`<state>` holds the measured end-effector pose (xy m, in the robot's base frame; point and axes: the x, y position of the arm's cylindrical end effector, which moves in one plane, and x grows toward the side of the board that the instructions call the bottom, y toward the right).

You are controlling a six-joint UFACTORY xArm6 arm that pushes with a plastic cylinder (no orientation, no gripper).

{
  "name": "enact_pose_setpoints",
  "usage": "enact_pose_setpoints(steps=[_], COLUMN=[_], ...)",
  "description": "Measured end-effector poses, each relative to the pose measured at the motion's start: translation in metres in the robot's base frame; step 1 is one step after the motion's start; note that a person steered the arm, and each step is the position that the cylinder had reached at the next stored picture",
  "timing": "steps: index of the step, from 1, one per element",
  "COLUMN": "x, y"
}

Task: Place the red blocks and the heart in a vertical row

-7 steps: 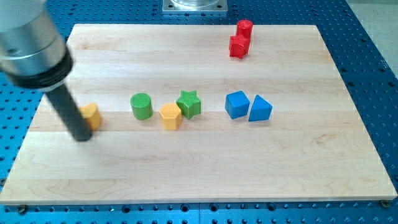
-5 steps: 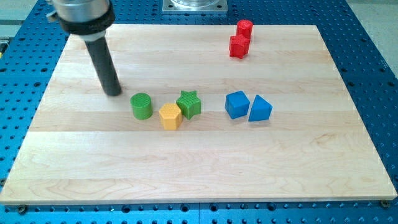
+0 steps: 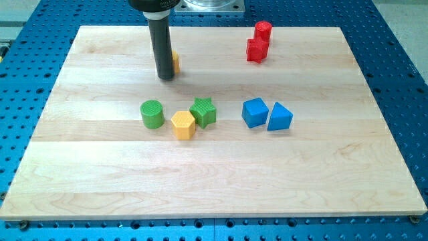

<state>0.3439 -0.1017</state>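
Observation:
Two red blocks stand near the view's top right: a small red cylinder (image 3: 263, 30) and a red star-like block (image 3: 257, 49) just below it, touching. An orange block (image 3: 174, 62), its shape not clear, is mostly hidden behind my rod; only its right edge shows. My tip (image 3: 165, 77) rests on the board against the orange block's left side, far left of the red blocks and above the green cylinder (image 3: 152, 114).
A yellow hexagon (image 3: 182, 124) touches a green star (image 3: 203, 112) in the board's middle. A blue cube (image 3: 255, 112) and a blue triangular block (image 3: 279, 116) sit side by side to the right. The wooden board (image 3: 100, 187) lies on a blue perforated table.
My rod swept from the board's left edge up and right to the top middle. The orange block left its spot at the left and now shows beside the rod.

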Motion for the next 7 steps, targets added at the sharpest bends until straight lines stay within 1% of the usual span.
enact_pose_setpoints(steps=[1,2,3,4,5,6,7], x=[-0.022,-0.054,-0.029,0.013,0.013,0.045,0.051], y=[-0.023,-0.019,0.006,0.061,0.043,0.008,0.041])
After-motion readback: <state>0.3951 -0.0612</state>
